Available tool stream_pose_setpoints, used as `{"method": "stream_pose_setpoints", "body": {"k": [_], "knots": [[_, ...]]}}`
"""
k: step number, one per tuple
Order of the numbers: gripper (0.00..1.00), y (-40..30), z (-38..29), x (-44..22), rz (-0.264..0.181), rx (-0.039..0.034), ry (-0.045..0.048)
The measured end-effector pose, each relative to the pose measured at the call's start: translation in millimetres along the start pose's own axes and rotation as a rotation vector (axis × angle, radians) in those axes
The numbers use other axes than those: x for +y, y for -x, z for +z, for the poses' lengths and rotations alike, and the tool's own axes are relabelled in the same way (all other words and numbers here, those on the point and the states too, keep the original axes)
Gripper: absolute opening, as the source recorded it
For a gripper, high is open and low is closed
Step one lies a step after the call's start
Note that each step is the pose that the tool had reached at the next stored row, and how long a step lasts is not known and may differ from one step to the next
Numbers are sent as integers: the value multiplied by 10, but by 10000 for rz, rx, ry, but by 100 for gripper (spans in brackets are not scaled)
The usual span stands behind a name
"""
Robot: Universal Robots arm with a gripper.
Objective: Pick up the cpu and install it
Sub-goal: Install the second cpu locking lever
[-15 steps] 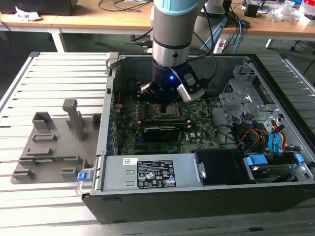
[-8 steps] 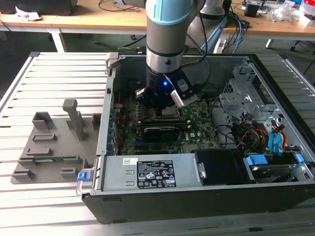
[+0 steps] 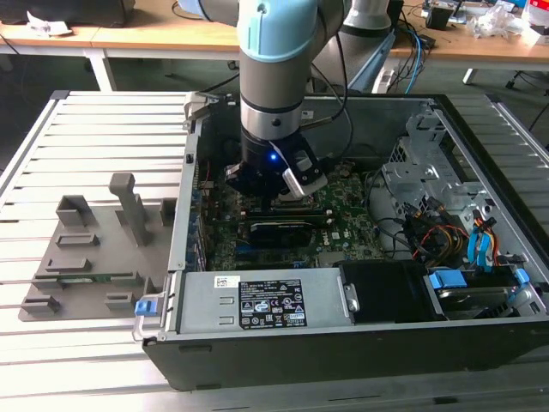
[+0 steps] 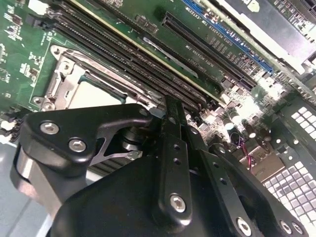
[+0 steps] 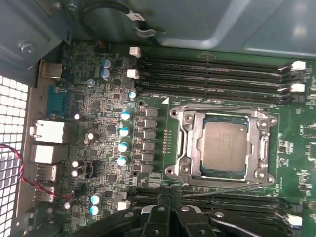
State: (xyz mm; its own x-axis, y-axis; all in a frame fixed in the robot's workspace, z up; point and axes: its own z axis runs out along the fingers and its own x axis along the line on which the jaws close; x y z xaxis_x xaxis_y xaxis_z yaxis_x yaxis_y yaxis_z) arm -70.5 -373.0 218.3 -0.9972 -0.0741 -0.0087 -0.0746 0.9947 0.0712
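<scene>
Green motherboard point(image 5: 98, 113): pale silver square cpu point(image 5: 224, 148) seated in socket; jaws shut, empty.

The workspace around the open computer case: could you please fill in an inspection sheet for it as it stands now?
Surface: slatted metal table carrying the open computer case.
Job's things: the cpu lies flat inside the socket frame on the motherboard.
Clutter: a grey fixture tray sits on the table at the exterior view's left of the case.
Gripper: the gripper hangs low over the motherboard beside the socket, apart from the cpu; it is shut on nothing.
Cables: coloured wires and blue cables lie inside the case at the exterior view's right.
Surroundings: wooden desks behind the table.
</scene>
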Motion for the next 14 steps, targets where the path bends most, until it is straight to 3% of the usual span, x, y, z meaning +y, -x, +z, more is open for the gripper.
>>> {"method": "stream_pose_setpoints", "body": {"k": [7,14], "knots": [[11,-60,92,-2,0,1,-1],[11,-73,132,15,-66,5,15]]}}
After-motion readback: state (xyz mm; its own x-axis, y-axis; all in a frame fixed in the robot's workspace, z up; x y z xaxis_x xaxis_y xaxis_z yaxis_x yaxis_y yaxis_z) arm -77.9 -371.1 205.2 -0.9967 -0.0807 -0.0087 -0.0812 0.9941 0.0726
